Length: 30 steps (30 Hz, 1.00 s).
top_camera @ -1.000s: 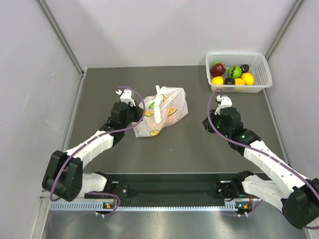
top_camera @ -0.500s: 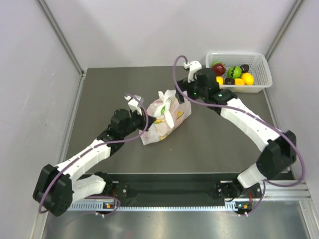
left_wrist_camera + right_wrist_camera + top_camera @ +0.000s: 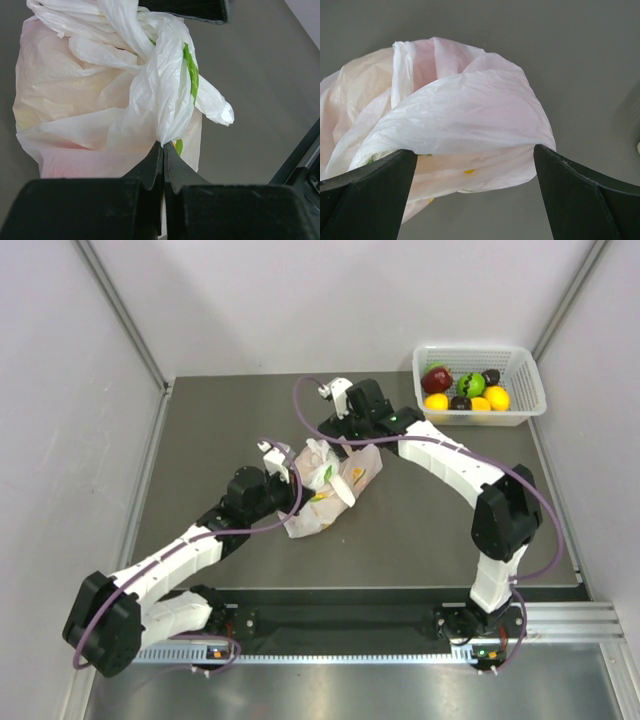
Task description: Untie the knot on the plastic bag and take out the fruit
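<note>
Crinkly white knotted plastic bag (image 3: 322, 504) pinched by left pincer (image 3: 163, 146), right pincer (image 3: 475, 151) agape.

No legible text, labels or numbers

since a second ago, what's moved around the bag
The right gripper swung left from near the white basket and now hangs open around the far side of the plastic bag. The left gripper moved back slightly; its fingers are shut on a fold by the knot. The bag turned and slid slightly nearer. The basket stayed put; the knot is still tied.
</note>
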Each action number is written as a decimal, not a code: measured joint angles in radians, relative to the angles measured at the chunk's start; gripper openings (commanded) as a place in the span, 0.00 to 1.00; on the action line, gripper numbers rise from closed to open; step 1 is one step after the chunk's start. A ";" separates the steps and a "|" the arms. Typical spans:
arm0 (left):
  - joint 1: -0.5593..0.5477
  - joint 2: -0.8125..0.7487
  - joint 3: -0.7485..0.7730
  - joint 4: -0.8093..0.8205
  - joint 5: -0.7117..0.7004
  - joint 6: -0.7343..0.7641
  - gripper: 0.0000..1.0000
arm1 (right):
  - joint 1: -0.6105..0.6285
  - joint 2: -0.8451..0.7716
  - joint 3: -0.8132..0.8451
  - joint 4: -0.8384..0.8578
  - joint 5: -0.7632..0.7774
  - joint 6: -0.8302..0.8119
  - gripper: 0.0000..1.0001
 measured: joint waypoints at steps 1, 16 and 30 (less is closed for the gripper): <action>-0.003 0.000 0.000 0.000 0.000 0.000 0.00 | 0.004 0.013 0.013 -0.002 0.004 -0.003 0.96; -0.023 -0.019 -0.017 0.006 -0.069 -0.002 0.00 | -0.020 0.042 0.013 0.129 0.240 0.207 0.00; -0.032 0.054 0.006 0.009 -0.409 0.019 0.00 | -0.328 -0.465 -0.515 0.253 0.024 0.615 0.00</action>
